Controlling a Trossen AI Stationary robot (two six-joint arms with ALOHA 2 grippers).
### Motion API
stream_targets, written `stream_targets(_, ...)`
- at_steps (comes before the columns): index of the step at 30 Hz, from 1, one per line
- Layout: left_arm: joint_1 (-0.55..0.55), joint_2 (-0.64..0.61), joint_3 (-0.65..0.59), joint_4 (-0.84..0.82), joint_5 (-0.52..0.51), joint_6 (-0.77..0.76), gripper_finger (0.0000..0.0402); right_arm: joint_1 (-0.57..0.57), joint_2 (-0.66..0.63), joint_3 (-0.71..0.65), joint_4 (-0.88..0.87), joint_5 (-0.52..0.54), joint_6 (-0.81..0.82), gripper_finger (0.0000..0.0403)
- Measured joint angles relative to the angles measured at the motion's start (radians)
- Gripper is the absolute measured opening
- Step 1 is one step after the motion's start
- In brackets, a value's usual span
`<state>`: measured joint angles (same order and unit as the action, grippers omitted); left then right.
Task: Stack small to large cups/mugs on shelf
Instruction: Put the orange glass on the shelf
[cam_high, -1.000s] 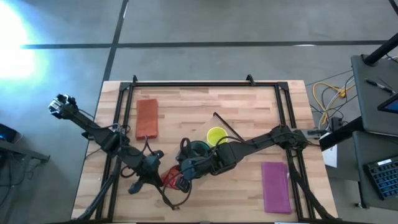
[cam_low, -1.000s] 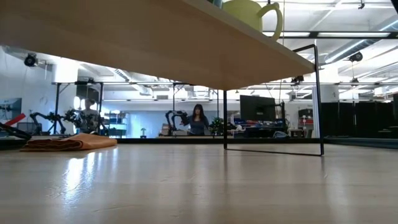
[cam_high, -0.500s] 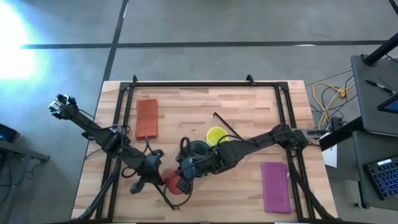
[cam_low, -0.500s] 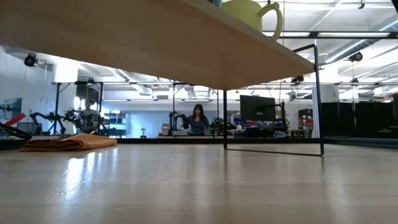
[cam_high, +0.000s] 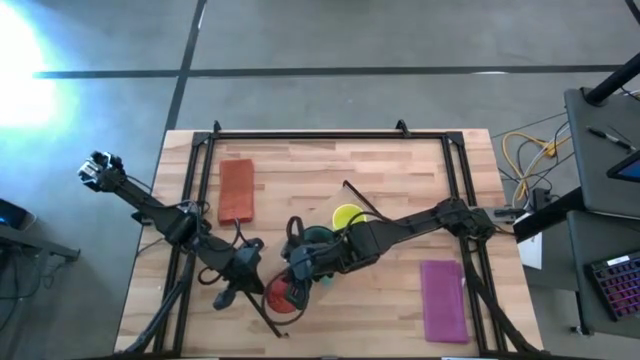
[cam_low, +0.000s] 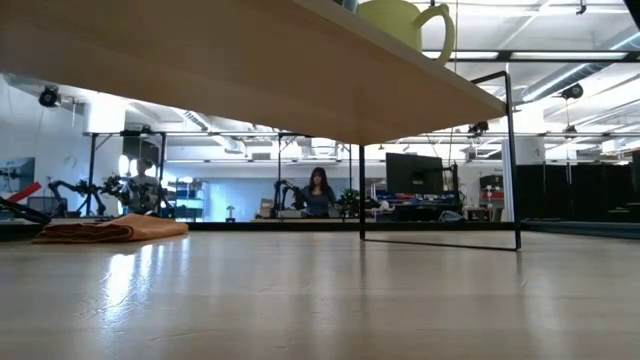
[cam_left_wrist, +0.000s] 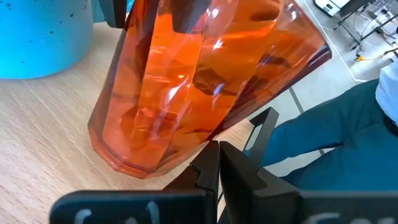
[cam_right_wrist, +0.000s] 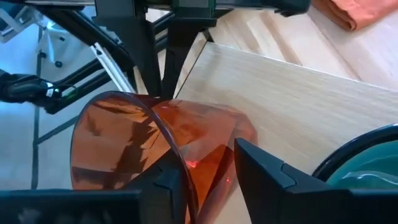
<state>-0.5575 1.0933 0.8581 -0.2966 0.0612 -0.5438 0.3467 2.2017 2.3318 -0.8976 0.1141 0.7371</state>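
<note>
Tabletop with both grippers at the red cup (cam_high: 285, 293).
Right gripper (cam_right_wrist: 208, 174), part open, straddles the tilted cup's rim at the shelf's (cam_right_wrist: 298, 106) near end; left gripper (cam_left_wrist: 219, 163), fingers together, touches its side. Teal mug (cam_high: 320, 240) and yellow mug (cam_high: 348, 216) stand just beyond on the shelf.

The high view is looking straight down, taking in the whole bench (cam_high: 400, 175) and both arms. The low view is sitting at bench-top height, looking level under the shelf (cam_low: 250, 70) into the room. Both wrist views are pressing close on the red cup (cam_left_wrist: 199, 81), tilted over the shelf near the bench's front edge.
</note>
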Motion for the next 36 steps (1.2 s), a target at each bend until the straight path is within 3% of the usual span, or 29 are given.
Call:
stream_targets(8, 0.0, 0.0, 0.0, 0.0, -0.002, 0.0, 0.0, -0.026, 0.002, 0.0, 0.001, -0.118, -0.01, 0.0103)
stream_targets(21, -0.001, 0.0, -0.001, -0.001, -0.017, 0.0, 0.0, -0.046, 0.004, 0.0, 0.099, -0.113, -0.032, 0.0124)
stream_targets(36, -0.001, -0.001, -0.002, -0.008, -0.017, 0.0, 0.0, -0.071, -0.019, 0.023, 0.094, -0.097, -0.065, 0.0125)
